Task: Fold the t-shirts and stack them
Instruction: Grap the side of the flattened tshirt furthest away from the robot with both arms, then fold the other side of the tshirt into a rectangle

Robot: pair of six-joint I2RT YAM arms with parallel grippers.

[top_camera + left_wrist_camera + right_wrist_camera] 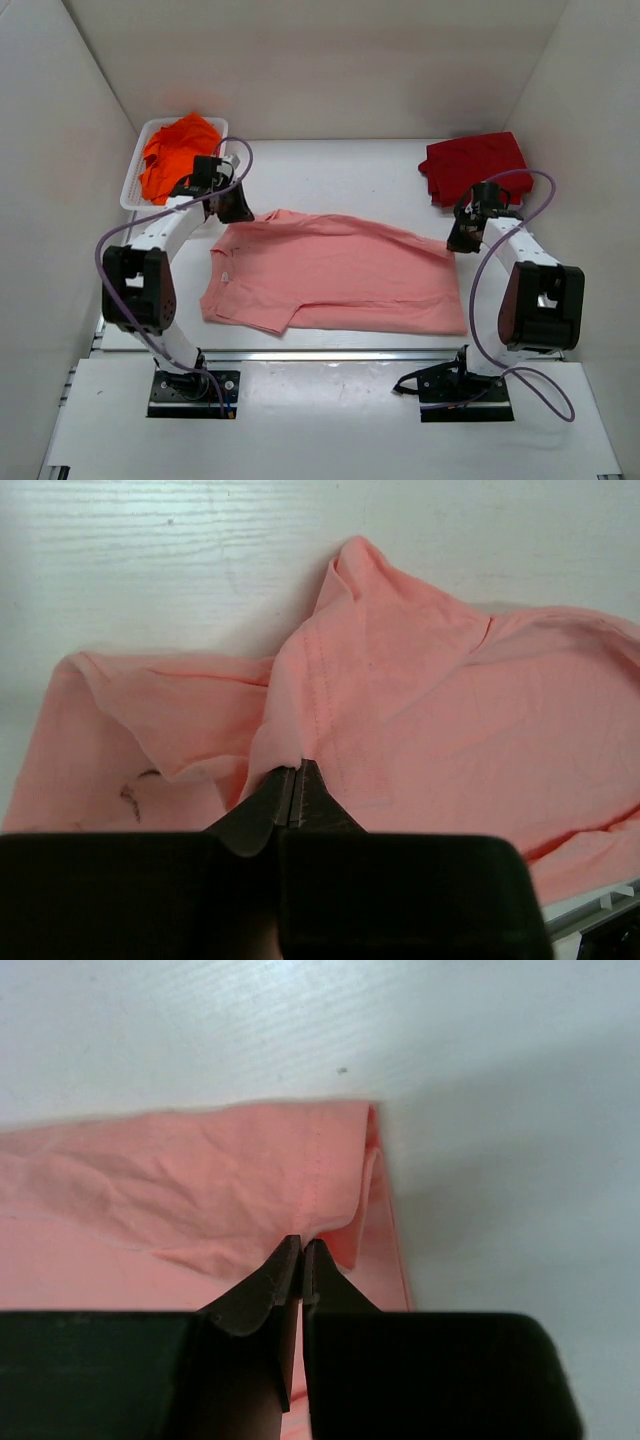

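Fold step: left tool point(297, 780) and right tool point(302, 1255) each pinch a far corner of pink shirt point(335, 275) lying mid worktop point(330, 180); best carry both toward near edge together, level, cloth taut.

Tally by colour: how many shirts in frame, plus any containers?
salmon-pink t-shirt: 1
dark red t-shirt: 1
orange t-shirt: 1
white basket: 1
Total: 4 (3 shirts, 1 basket)
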